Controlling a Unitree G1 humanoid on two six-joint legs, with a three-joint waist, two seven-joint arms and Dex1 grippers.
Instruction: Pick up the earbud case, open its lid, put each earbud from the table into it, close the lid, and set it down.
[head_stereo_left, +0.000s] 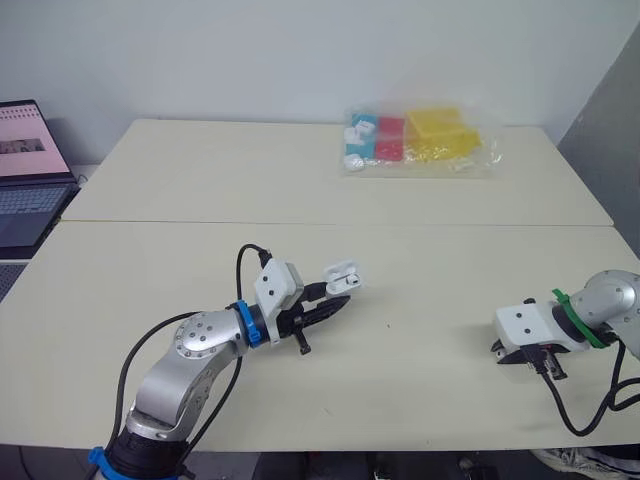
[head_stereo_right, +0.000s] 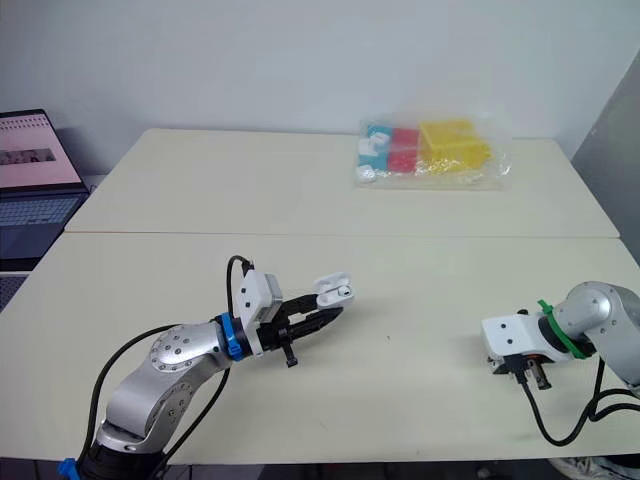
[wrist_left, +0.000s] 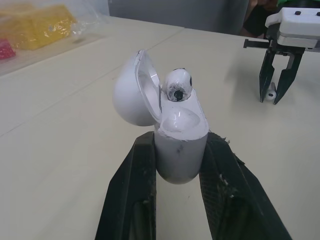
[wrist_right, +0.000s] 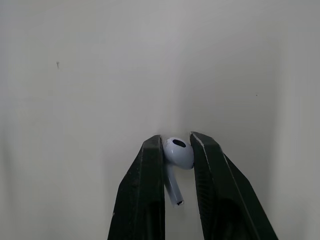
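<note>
Pale table (head_stereo_left: 200, 280) is stretching ahead of me. My left gripper (head_stereo_left: 332, 303) is clamping the white earbud case (wrist_left: 181, 132) over the table's middle, its lid (wrist_left: 131, 95) standing open (a first earbud (wrist_left: 178, 85) is sitting inside). My right gripper (wrist_right: 176, 138), well apart, is pinching the second earbud (wrist_right: 179, 151).

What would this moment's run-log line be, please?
left gripper: shut on earbud case, lid open, first earbud seated | right gripper: shut on second earbud
</note>
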